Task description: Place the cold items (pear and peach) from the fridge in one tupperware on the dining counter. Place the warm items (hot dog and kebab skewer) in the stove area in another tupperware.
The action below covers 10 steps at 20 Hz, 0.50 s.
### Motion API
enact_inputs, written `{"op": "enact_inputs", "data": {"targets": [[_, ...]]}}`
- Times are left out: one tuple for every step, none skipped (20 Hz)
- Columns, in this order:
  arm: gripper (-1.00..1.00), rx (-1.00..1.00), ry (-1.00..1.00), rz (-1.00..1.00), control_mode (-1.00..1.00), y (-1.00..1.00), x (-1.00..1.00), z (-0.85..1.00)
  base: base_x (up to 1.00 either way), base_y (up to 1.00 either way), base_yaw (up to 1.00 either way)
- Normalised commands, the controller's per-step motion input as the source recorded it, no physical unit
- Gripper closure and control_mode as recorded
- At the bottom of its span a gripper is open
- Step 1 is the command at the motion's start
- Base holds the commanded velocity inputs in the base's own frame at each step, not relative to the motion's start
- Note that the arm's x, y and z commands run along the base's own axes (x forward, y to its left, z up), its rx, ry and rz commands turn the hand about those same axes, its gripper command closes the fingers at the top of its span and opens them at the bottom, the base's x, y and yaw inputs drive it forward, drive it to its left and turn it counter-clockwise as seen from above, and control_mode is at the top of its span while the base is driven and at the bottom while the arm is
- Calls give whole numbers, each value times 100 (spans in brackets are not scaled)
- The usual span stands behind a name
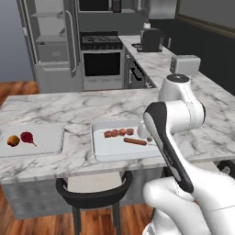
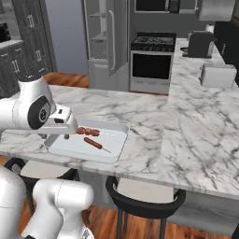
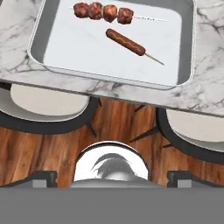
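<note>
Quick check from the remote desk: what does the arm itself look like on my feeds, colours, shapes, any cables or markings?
The arm is glossy white with rounded, bulbous link shells, and a long black band runs along one link. A dark grey round joint cap sits on the shoulder-like shell. The gripper's two small finger tips are dark grey and blocky. I can see no loose cables, but there is a small white printed marking on the joint cap.

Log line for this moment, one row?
gripper: open, empty | kebab skewer + hot dog: in right tupperware | pear + peach: in left tupperware
</note>
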Motion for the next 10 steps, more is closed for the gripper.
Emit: {"op": "enact_inputs", "data": {"targets": [[-100,0,-17,-35,-100,4,-100,-16,0,0,0],[-100,0,-13,-29,-100,5,-86,-29,0,0,0],[-100,0,-11,-26,-100,10,-65,-40,0,0,0],[-100,0,-5,-16,-100,19,-30,-33,0,0,0],[-100,0,-2,-8,-100,18,-4,-21,0,0,0],[-100,0,0,-3,-100,14,0,-16,0,0,0],[-100,0,0,0,-100,9,0,-19,0,0,0],[-100,0,0,0,-100,9,0,-26,0,0,0],[-100,-1,0,-1,-100,14,0,-39,0,0,0],[-100,0,0,0,-100,14,0,-46,0,0,0]]}}
